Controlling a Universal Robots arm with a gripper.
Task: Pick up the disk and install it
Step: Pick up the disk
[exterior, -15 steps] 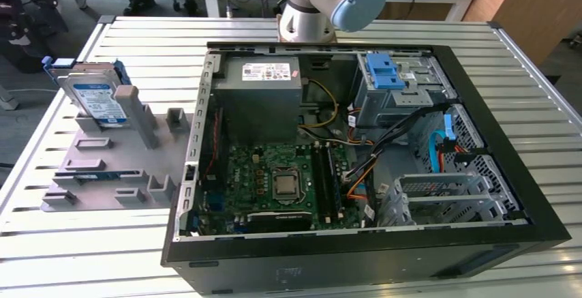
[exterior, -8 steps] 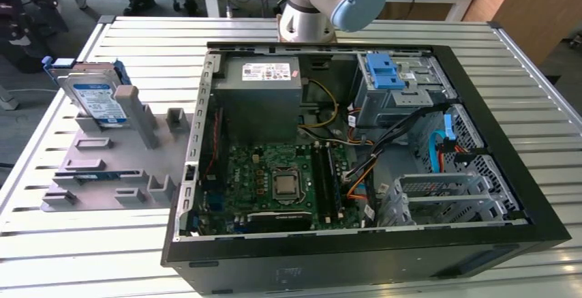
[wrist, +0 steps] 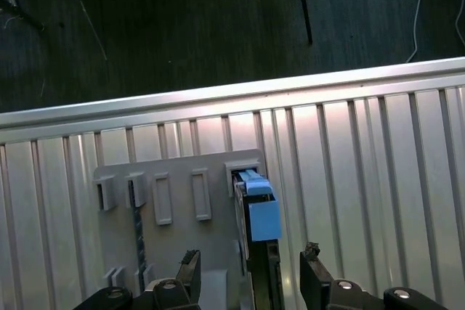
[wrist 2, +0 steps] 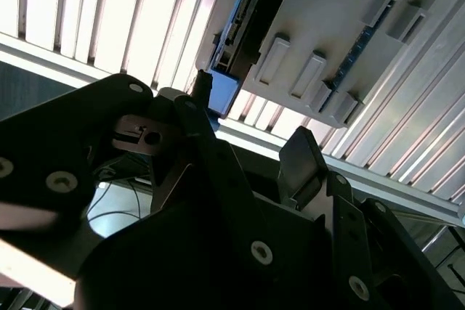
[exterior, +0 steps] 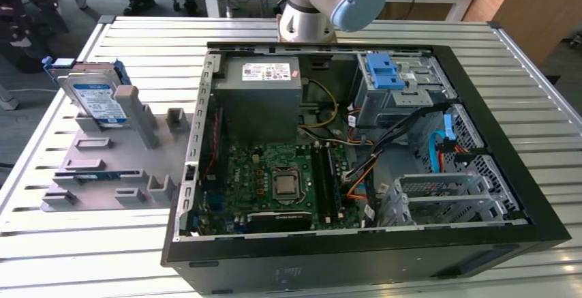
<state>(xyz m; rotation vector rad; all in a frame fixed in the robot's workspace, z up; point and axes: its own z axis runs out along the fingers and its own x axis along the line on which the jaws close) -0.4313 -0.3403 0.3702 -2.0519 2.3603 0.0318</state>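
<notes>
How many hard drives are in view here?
1: the disk stands in the grey holder at the exterior view's left, outside the computer case. Its drive cages could hide another.

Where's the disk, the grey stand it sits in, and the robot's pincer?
silver hard disk in a blue bracket [exterior: 98, 101]: exterior view, on its white-and-blue label.
grey plastic stand [exterior: 127, 156]: exterior view, on its flat base.
black pincer [wrist: 251, 255]: first wrist view, midway between its open fingertips.
</notes>
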